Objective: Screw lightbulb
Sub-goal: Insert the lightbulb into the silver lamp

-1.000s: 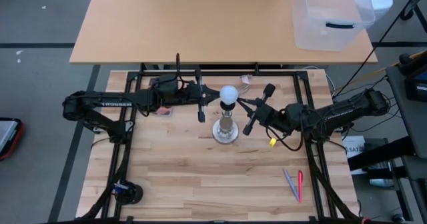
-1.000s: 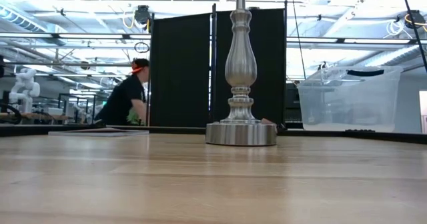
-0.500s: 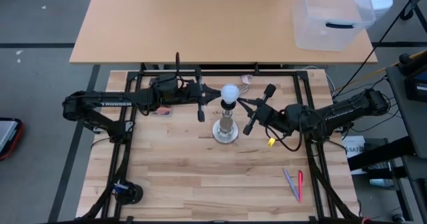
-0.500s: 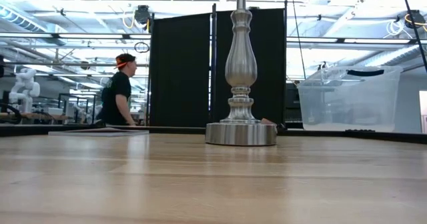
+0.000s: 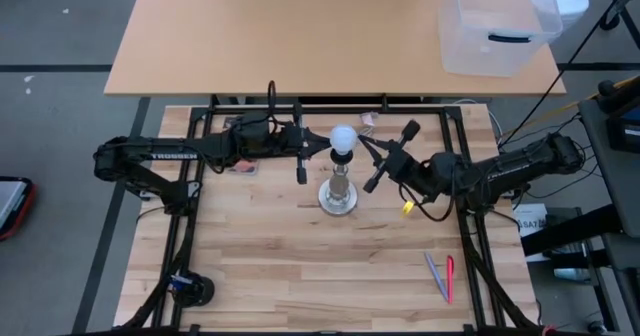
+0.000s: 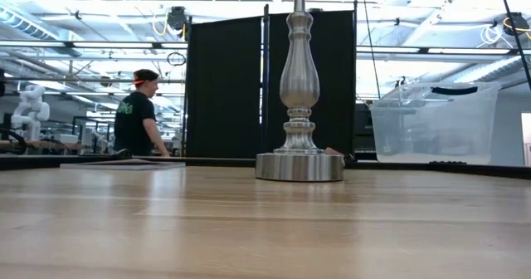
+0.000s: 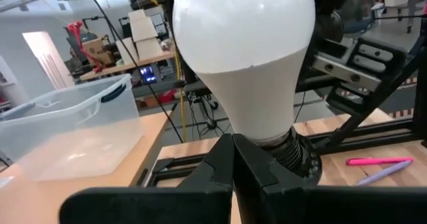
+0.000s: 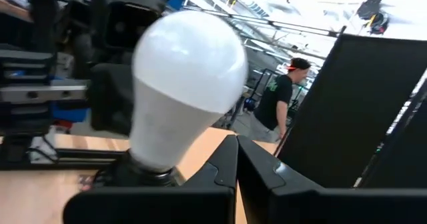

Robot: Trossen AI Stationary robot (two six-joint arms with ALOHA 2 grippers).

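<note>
The white frosted lightbulb (image 5: 344, 138) sits upright with its base in the black socket (image 7: 293, 154) on top of the silver round-based stand (image 5: 339, 194), whose base rests on the wooden table (image 6: 299, 167). My left gripper (image 5: 322, 148) is shut, level, just left of the bulb; in the left wrist view (image 7: 233, 151) its tips point at the bulb's neck (image 7: 257, 127). My right gripper (image 5: 363, 152) is shut, just right of the bulb; in the right wrist view (image 8: 236, 151) its tips stand beside the bulb (image 8: 187, 77), apart from it. My left gripper comes level from the table's left with shut fingers toward the bulb's neck just above the socket (image 7: 267, 139). Whether the fingertips touch it, I cannot tell.
A clear plastic bin (image 5: 495, 26) stands on the far table. Two pens (image 5: 440, 276) lie on the table's right part. A person (image 6: 137, 113) stands in the room behind. Black frame rails (image 5: 460, 176) border the table.
My right gripper has shifted slightly toward the table's far edge and stays shut. The bulb and the stand have kept still. The person in the room behind has stood up and turned.
</note>
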